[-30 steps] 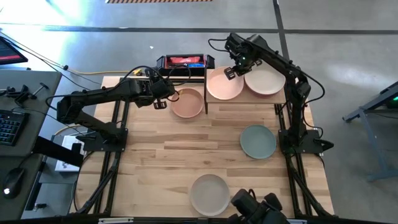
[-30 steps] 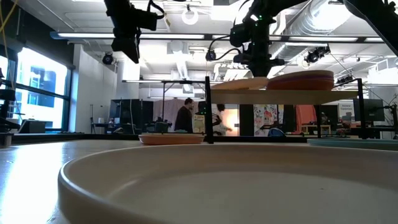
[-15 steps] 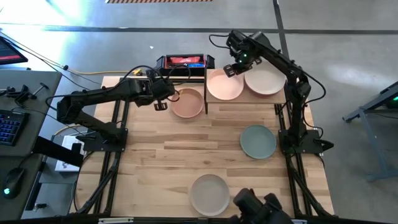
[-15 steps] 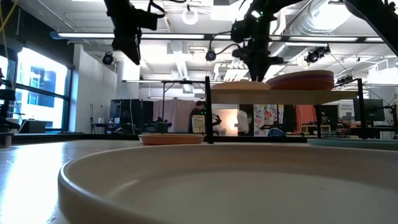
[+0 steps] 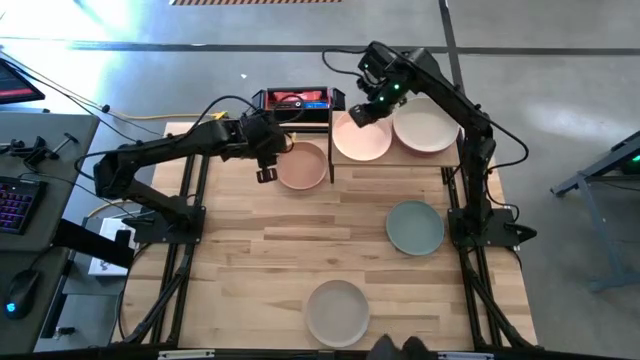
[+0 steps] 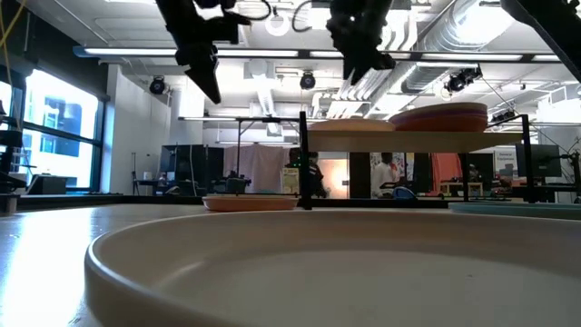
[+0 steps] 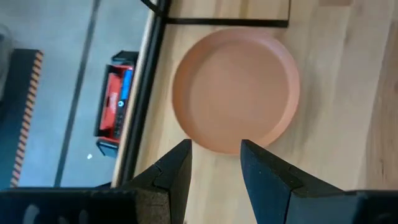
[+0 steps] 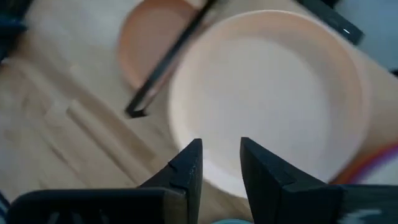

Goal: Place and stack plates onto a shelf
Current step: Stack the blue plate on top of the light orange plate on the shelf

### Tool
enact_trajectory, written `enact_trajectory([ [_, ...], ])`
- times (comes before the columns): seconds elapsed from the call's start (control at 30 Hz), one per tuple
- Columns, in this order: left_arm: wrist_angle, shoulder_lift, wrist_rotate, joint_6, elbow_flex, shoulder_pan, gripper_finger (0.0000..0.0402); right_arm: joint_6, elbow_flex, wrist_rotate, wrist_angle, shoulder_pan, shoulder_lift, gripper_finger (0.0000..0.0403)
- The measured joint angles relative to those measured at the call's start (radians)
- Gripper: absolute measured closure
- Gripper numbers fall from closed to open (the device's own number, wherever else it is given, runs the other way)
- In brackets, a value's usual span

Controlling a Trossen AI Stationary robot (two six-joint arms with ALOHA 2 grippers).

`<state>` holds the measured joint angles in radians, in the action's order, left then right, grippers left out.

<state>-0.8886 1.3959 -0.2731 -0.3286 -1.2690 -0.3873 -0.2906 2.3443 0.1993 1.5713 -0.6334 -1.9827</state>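
Note:
A peach plate (image 5: 302,165) lies flat on the table just left of the shelf (image 5: 396,157). On the shelf sit a pale peach plate (image 5: 361,137) and, to its right, a cream-topped stack of plates (image 5: 425,130). A sage green plate (image 5: 415,227) and an off-white plate (image 5: 337,312) lie on the table nearer the front. My left gripper (image 5: 265,171) hovers open above the peach plate's left rim (image 7: 211,146). My right gripper (image 5: 357,112) hangs open, well above the pale peach plate's back edge.
A black-and-red box (image 5: 297,99) stands at the far edge behind the peach plate. The shelf's thin black legs (image 6: 305,163) rise between the peach plate and the shelf board. Bare tabletop lies in the middle and left (image 5: 260,250).
My right gripper has let go of the pale peach plate's back rim and risen well clear of it, drifting slightly left. That plate now lies flat on the shelf. My left gripper has tipped and turned over the peach plate's left rim, staying open.

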Motion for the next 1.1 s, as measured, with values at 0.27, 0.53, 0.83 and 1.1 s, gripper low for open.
enact_trajectory([
  [0.27, -0.003, 0.111, 0.039, -0.048, 0.000, -0.022, 0.0275, 0.030, -0.005, 0.019, 0.000, 0.115, 0.018, 0.0316],
  [0.53, -0.070, 0.185, 0.033, 0.004, 0.000, -0.030, 0.0275, 0.039, -0.005, -0.026, 0.000, 0.290, 0.026, 0.0316],
  [0.83, -0.154, 0.178, 0.025, 0.032, 0.001, -0.068, 0.0275, -0.102, -0.248, -0.114, -0.001, 0.444, 0.064, 0.0316],
  [1.1, -0.214, 0.180, 0.024, 0.021, 0.001, -0.130, 0.0275, -0.406, -0.640, -0.103, -0.056, 0.497, 0.221, 0.0316],
])
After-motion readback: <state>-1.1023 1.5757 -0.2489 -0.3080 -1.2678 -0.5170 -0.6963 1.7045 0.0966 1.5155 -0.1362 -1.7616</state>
